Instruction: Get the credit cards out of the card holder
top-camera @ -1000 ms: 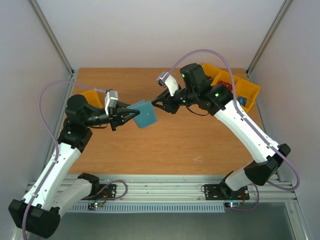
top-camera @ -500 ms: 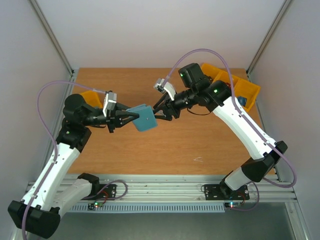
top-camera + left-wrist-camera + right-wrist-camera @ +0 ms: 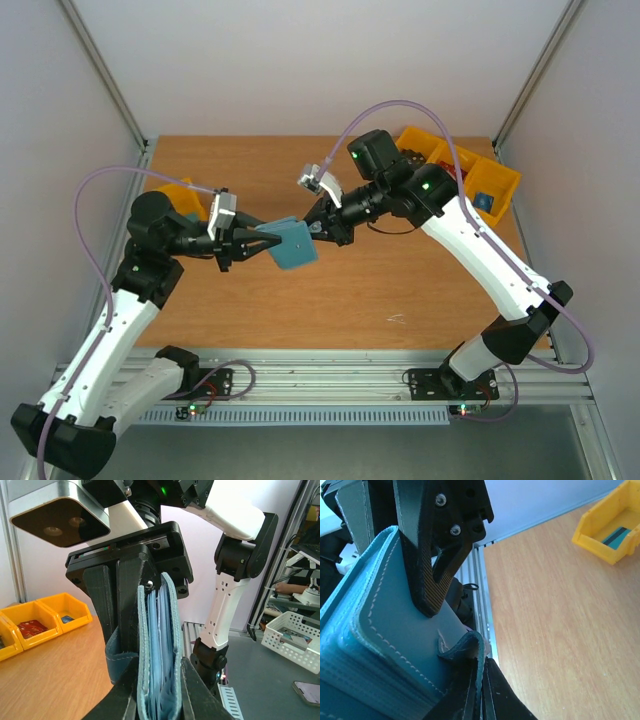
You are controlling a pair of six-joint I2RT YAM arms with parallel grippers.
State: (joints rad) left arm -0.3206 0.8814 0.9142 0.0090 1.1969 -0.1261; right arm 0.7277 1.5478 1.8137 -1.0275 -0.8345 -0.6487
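The teal-blue card holder (image 3: 293, 243) hangs in the air over the middle of the table, between both grippers. My left gripper (image 3: 268, 238) is shut on its left end. In the left wrist view the holder (image 3: 157, 645) stands edge-on between my fingers (image 3: 192, 690), showing pale blue inner layers. My right gripper (image 3: 312, 228) is shut on a thin curled flap (image 3: 470, 642) at the holder's (image 3: 395, 645) far right edge, my right gripper (image 3: 481, 680) pinching it. No credit card shows as a separate thing; any are hidden inside.
Yellow bins (image 3: 470, 175) stand at the table's back right with red and blue items in them. Another yellow bin (image 3: 180, 195) sits at the left behind my left arm. A yellow bin (image 3: 612, 525) shows in the right wrist view.
My right gripper has moved left onto the card holder's far edge. The holder and my left gripper have shifted slightly toward the near side.
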